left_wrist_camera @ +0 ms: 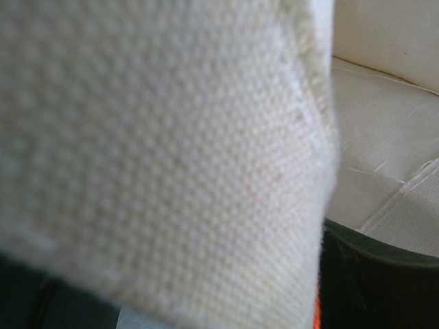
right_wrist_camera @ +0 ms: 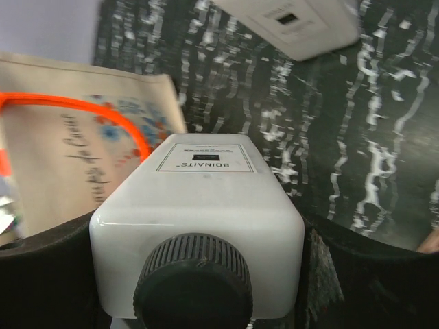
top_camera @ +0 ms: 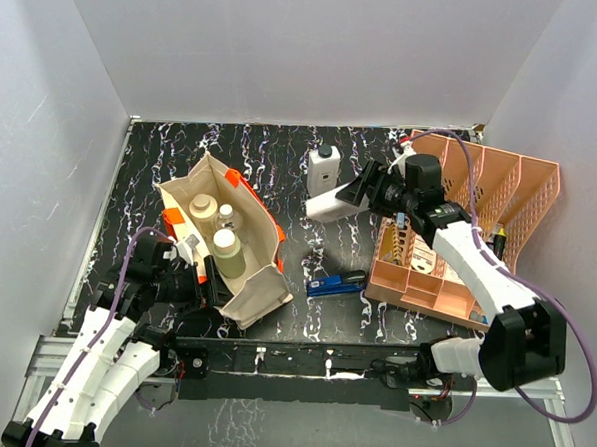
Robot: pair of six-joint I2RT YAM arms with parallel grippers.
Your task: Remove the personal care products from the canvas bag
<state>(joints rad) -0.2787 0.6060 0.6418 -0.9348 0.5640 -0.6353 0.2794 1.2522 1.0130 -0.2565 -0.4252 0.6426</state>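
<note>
Clamped across its body in the right tool [top_camera: 348, 198]: white squarish bottle [right_wrist_camera: 199, 199], black cap toward the wrist, held level above the surface [top_camera: 271, 167]. Positioned between canvas bag [top_camera: 257, 297] and salmon-pink organizer [top_camera: 501, 184], clear of the bag. Probably bound for a spot near its upright twin [top_camera: 323, 169].

Set wide, with no grip discernible: left tool [top_camera: 188, 278], pressed at the bag's near rim with cloth across its camera. Seemingly there to steady the bag and keep the mouth agape.

Inside the bag, standing on the bottom: cream cylinder [top_camera: 203, 210], tiny clear bottle [top_camera: 225, 216], olive-tan cylinder [top_camera: 229, 254]. Inside the organizer: small printed cartons [top_camera: 409, 251]. Loose between the two containers: blue-black stapler [top_camera: 335, 283].
</note>
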